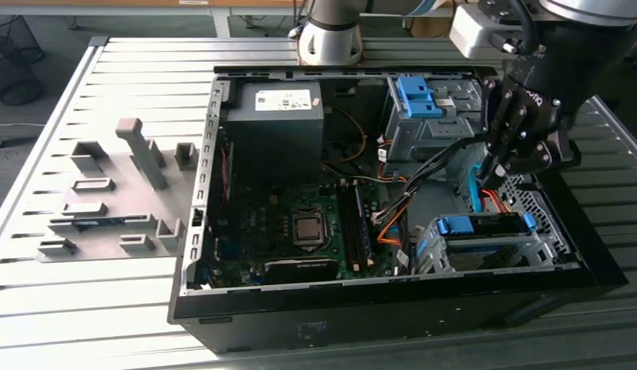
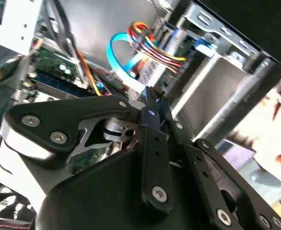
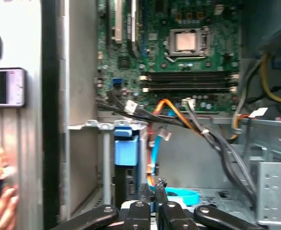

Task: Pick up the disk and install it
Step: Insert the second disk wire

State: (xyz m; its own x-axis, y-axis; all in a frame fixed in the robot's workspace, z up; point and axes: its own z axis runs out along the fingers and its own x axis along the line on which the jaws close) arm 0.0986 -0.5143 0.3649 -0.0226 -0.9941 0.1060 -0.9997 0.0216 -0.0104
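One pincer (image 1: 490, 179) only, lowered inside the open computer case (image 1: 400, 308) between the two drive cages, tips nearly closed in both wrist views (image 2: 150, 98) (image 3: 158, 184) and pinching the blue data cable. Judged late in the install step: what looks like the disk (image 1: 483, 226), blue rail uppermost, already sitting in the grey cage (image 1: 431, 254) at the case's front corner, just beside the tips, though hard to confirm as fully seated. Any further move here calls for a straight, gentle press and a clear path past the orange and black leads (image 3: 178, 115) crowding the bay. Underneath, a slatted metal counter (image 1: 82, 285), with a grey fixture plate (image 1: 112, 193) on the exterior view's left; beyond, a wire basket (image 1: 15, 58) on the floor
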